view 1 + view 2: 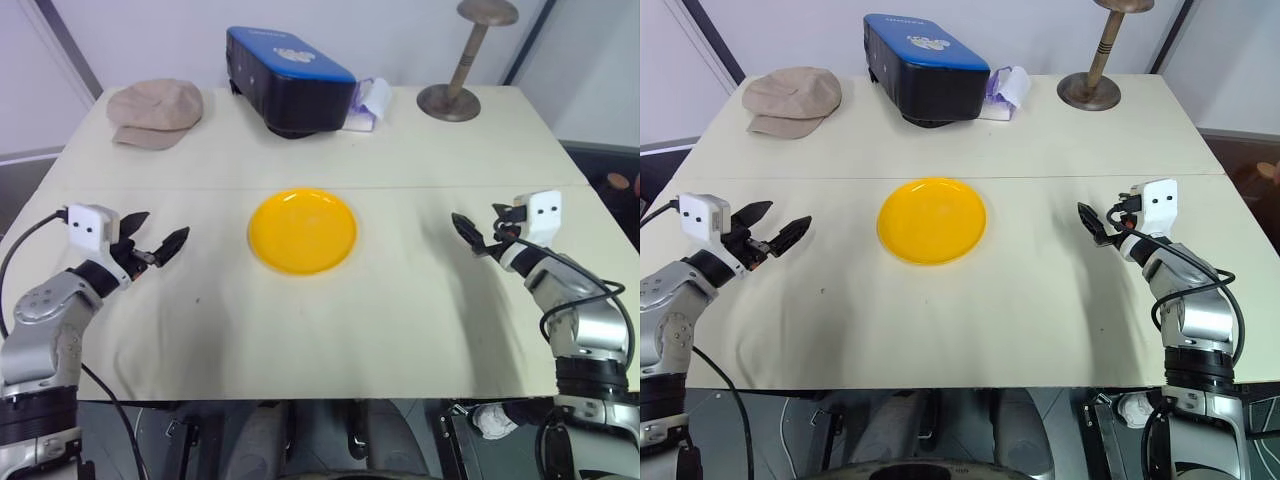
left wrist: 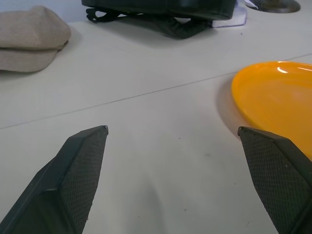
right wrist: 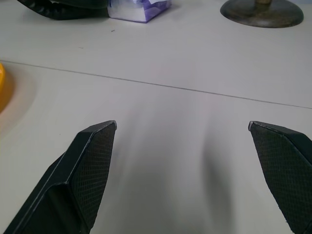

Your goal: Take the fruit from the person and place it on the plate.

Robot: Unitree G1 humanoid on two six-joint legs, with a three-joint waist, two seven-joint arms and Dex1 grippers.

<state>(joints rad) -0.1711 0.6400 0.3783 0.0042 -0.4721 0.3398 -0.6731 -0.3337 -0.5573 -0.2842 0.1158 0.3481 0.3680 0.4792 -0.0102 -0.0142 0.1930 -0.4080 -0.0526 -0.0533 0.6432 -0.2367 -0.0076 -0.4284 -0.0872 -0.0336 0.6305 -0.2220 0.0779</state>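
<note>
Yellow and bare, the plate [image 1: 302, 230] sits mid-bench in the head views, both grippers' fingers apart near the side edges, left gripper [image 2: 185, 146] and right gripper [image 3: 190, 141] empty in wrist views, so handover and placing remain.

One yellow plate [image 1: 302, 230] sits in the middle of the table [image 1: 400, 330]. At the far edge there are one beige cap [image 1: 155, 112] on the left, one dark blue case [image 1: 288, 78] in the middle, one small purple-and-white packet [image 1: 368, 104] beside it, and one wooden stand [image 1: 465, 62] on the right. Two grippers, one left [image 1: 152, 237] and one right [image 1: 482, 225], both with fingers spread apart.
</note>
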